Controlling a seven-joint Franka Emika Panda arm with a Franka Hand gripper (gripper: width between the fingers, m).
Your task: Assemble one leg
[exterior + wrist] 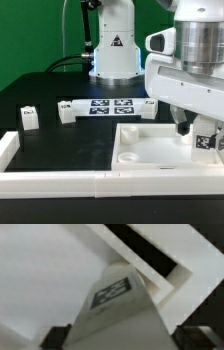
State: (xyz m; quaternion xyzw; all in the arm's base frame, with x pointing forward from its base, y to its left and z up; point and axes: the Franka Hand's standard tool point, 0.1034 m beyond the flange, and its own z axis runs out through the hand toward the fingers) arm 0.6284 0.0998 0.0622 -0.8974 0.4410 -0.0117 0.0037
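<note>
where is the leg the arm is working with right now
The leg is at the exterior view's right, released by the pincer at the right corner of the large white panel. The wrist view shows it between the fingers.

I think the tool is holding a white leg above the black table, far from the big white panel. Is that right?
Not quite. The tool has let go of the leg, and the exterior view shows it directly over the large white panel, at its corner on that view's right, not far from it.
</note>
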